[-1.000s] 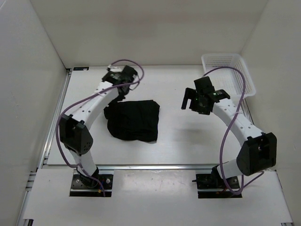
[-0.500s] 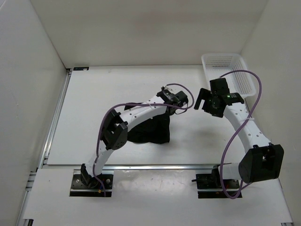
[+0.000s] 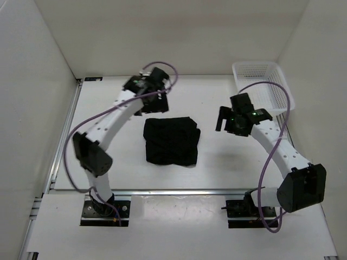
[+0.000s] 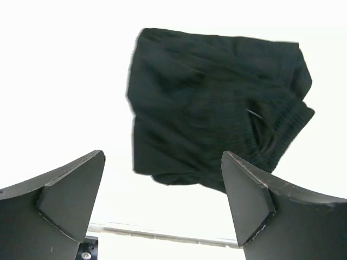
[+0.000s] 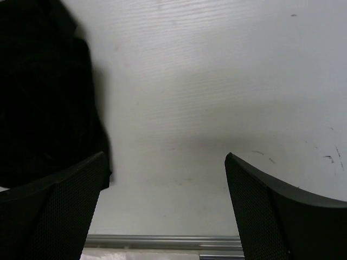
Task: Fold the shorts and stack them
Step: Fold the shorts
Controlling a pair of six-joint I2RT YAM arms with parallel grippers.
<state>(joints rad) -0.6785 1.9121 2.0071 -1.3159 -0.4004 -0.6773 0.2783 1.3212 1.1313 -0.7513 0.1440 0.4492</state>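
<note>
Limp black shorts (image 3: 171,140) lie seemingly folded, approx. square; L fingers (image 4: 65,200), R fingers (image 5: 271,216) spread apart.

Found a bare strip of table (image 3: 211,157) between the shorts (image 3: 171,141) and the right gripper (image 3: 223,120), wide enough to pass through. Found more bare surface left of the shorts, out to the side wall (image 3: 32,108), crossed only by the raised left arm (image 3: 103,124). Saw the left gripper (image 3: 154,103) hanging above the table just beyond the shorts' far edge, jaws parted, nothing between them. Saw the right gripper likewise parted over bare table. Noted the white basket (image 3: 263,73) filling the far right corner, close behind the right arm (image 3: 276,146). Noted a metal rail (image 3: 173,190) along the near edge.
</note>
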